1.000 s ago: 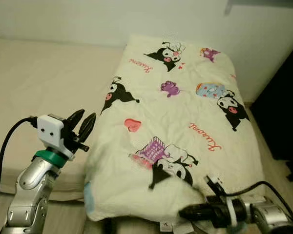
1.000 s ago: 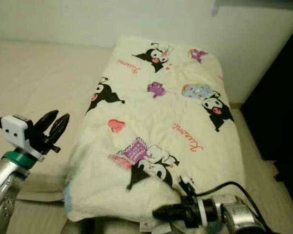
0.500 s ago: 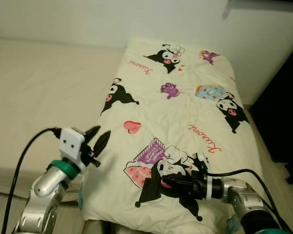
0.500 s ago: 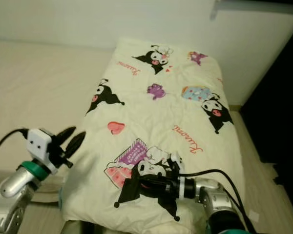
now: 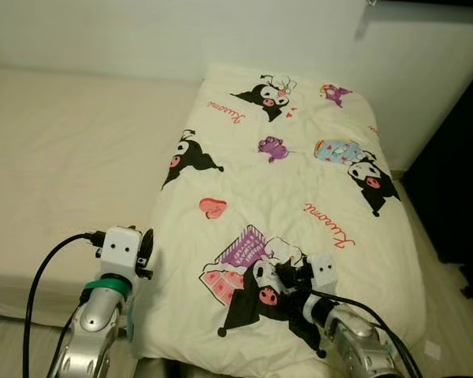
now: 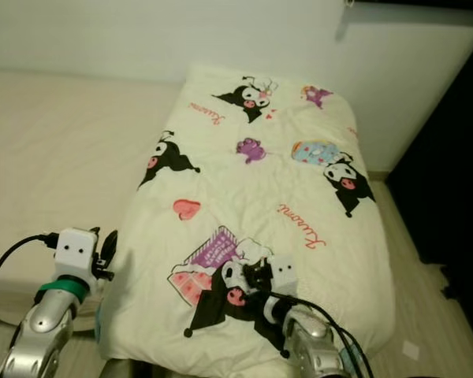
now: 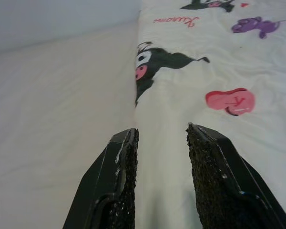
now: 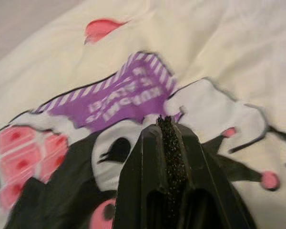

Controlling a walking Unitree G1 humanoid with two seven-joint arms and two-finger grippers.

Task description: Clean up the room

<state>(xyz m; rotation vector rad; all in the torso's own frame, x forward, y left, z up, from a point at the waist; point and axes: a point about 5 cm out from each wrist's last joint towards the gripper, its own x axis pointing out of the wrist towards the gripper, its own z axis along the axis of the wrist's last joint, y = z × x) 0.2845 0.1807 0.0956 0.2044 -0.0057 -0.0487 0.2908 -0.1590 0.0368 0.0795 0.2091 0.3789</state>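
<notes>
Cream cotton, printed all over with black-and-white cartoon figures, pink hearts and red script — that is the folded quilt [image 5: 284,213] lying along the right side of the pale beige bed [image 5: 71,157], its far end close to the white wall [image 5: 142,31]. It looks fairly flat and squared, so the tidying seems well along, though the near edge hangs a little rumpled over the foot of the mattress and may want smoothing. The left claw [image 7: 160,157] is spread, its two black fingers [image 7: 119,176] straddling the quilt's left border where the cloth meets the bare sheet. The right claw [image 8: 168,143] is pressed together (nothing visibly caught between its pads) and hovers low over the purple-and-pink picture near the quilt's near end — touching or just above, I cannot tell. Pale floor [image 5: 457,205] runs along the bed's right side.
</notes>
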